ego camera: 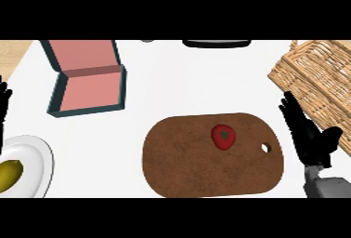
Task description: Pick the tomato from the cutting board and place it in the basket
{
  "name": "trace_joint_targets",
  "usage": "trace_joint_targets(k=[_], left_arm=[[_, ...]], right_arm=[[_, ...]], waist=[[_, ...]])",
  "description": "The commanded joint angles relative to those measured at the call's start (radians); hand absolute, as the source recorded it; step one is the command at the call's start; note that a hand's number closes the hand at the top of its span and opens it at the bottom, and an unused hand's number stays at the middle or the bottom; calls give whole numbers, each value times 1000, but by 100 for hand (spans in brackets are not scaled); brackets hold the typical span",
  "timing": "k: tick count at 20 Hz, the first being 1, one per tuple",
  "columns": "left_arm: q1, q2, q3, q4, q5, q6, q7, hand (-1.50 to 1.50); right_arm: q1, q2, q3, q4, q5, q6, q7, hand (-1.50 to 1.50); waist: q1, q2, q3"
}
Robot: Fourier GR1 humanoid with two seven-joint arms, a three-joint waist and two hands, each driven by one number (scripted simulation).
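Two black hands show at the edges of the frame. At the far left edge, the left hand [4, 103] shows only as a sliver with fingers pointing up; too little of it is visible to tell whether it is released or clenched. Below it, in the lower left corner, a white plate [35, 151] carries a yellow-green fruit [9, 174]. In the upper left lies an open box [87, 76] with a dark teal rim and pink inside, its two halves meeting at a fold.

Lower centre holds the brown cutting board [205, 162], rounded, with a small hole near its right edge. The red tomato [224, 136] rests on the board's upper right part, green stalk showing, untouched by either hand.

At the top edge, centre, part of a dark object [216, 43] is cut off by the frame.

At right, the right hand [310, 137] stands just beside the board's right edge, fingers straight and relaxed, thumb out, grasping nothing, apart from the tomato. Behind it, in the upper right corner, sits the woven wicker basket [319, 74].
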Motion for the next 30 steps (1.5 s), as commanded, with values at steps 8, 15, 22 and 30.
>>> trace_joint_targets(k=[8,15,22,30], left_arm=[[-44,-93,-187,70,24,-118,84,0],[-141,-141,-208,202,-7,-118,148,0],[-148,-137,-200,211,6,-135,148,0],[-212,-191,-234,240,-36,-107,154,0]], right_arm=[[-295,254,179,-108,-360,606,-259,150],[-211,80,49,-89,-264,826,-522,-150],[-383,-255,-68,-68,85,756,-506,-150],[-461,-523,101,-38,258,996,-636,-150]], waist=[[60,26,15],[-17,-3,-5],[-4,3,-6],[16,8,-4]])
